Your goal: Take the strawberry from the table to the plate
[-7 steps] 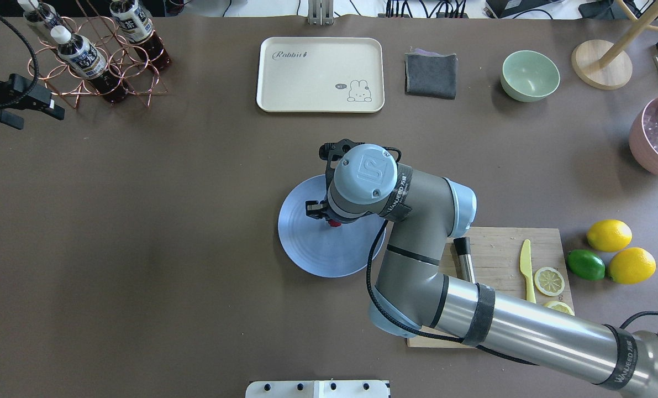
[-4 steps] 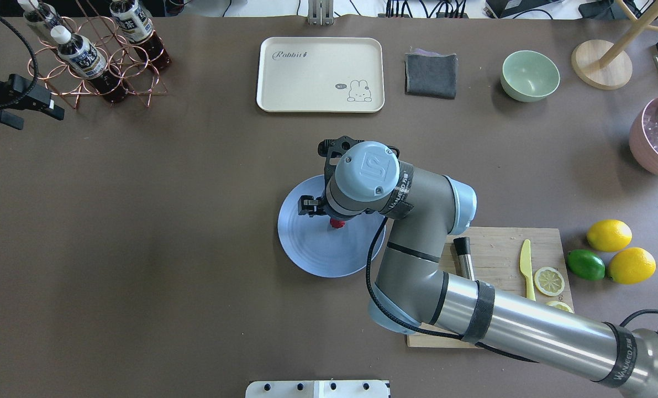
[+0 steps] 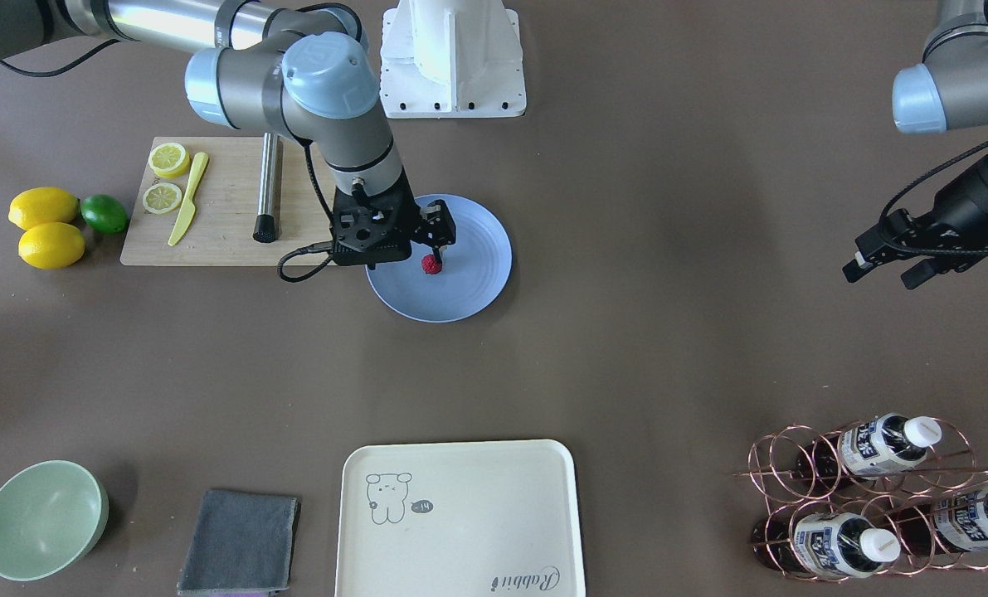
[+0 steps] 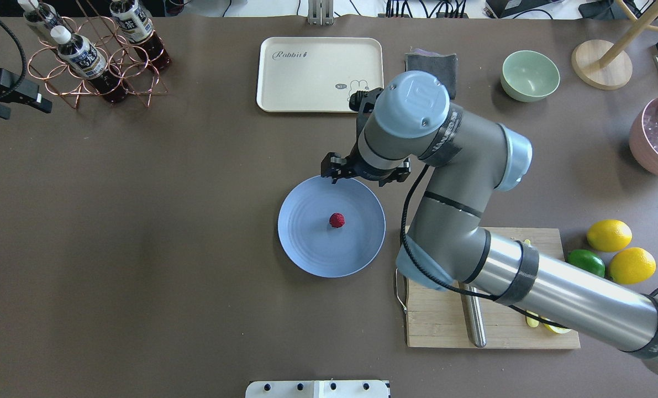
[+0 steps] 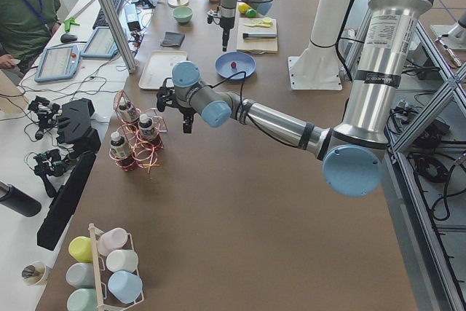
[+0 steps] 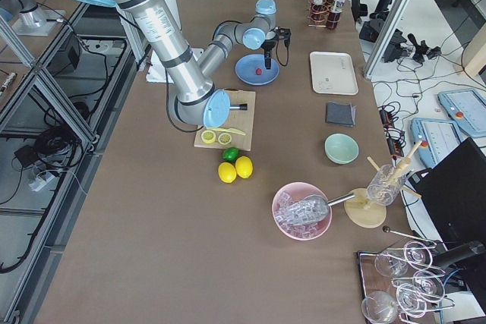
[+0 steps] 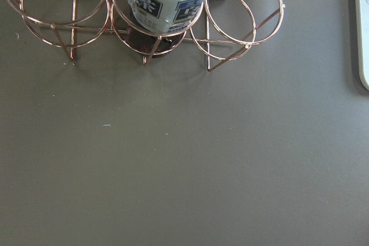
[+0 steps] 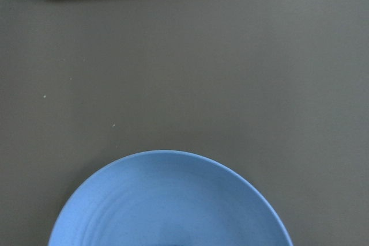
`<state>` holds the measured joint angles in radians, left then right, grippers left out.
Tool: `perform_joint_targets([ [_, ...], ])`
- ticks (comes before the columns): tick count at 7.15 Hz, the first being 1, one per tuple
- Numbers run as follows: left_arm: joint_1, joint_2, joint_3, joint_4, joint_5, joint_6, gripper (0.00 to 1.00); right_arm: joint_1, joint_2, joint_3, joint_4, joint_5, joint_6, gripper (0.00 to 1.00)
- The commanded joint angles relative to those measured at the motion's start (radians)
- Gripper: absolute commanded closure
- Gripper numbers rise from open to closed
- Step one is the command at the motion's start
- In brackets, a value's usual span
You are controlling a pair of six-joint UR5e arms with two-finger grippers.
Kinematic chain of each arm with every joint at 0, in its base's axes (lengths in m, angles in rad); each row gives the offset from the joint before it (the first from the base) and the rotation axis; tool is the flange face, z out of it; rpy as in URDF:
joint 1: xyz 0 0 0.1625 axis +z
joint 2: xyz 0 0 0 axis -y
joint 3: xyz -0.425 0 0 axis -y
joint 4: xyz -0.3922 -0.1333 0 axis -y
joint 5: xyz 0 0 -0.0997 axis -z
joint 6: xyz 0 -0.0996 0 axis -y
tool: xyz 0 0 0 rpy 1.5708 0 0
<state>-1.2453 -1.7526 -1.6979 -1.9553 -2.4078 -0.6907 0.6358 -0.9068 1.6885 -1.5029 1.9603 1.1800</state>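
Observation:
The small dark-red strawberry (image 4: 337,220) lies near the middle of the round periwinkle-blue plate (image 4: 306,249), which rests on the brown-grey table (image 4: 168,221). My right gripper (image 4: 364,174) hangs high above the plate's far rim, open and holding nothing. In the front-facing view the strawberry (image 3: 431,264) sits on the plate (image 3: 477,282) just below my right gripper (image 3: 437,239). The right wrist view shows part of the plate and the edge of the cream tray. My left gripper (image 3: 882,274) hovers open far off, by the bottle rack.
A wooden cutting board (image 4: 445,326) with a yellow knife, a metal rod and lemon slices lies right of the plate. Two lemons (image 4: 609,235) and a lime (image 4: 585,264) sit beyond it. The cream tray (image 4: 320,74), grey cloth, green bowl (image 4: 530,76) and copper bottle rack (image 4: 94,61) line the far side.
My right gripper let go of the strawberry, which now lies alone on the plate. The gripper rose and drew back toward the tray. My left gripper shifted slightly outward.

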Motion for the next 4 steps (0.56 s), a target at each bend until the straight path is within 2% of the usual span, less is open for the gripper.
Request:
perform_joint_targets([
  [1,-0.103,0.025,0.03,0.094,0.071,0.322,0.02,0.199,-0.16,0.086,-0.05,0.116,-0.253,0.0],
  [3,-0.215,0.077,0.049,0.085,0.079,0.477,0.02,0.44,-0.344,0.074,-0.051,0.242,-0.638,0.0],
  [4,-0.277,0.099,0.05,0.091,0.073,0.573,0.02,0.558,-0.428,0.035,-0.054,0.282,-0.78,0.0],
])
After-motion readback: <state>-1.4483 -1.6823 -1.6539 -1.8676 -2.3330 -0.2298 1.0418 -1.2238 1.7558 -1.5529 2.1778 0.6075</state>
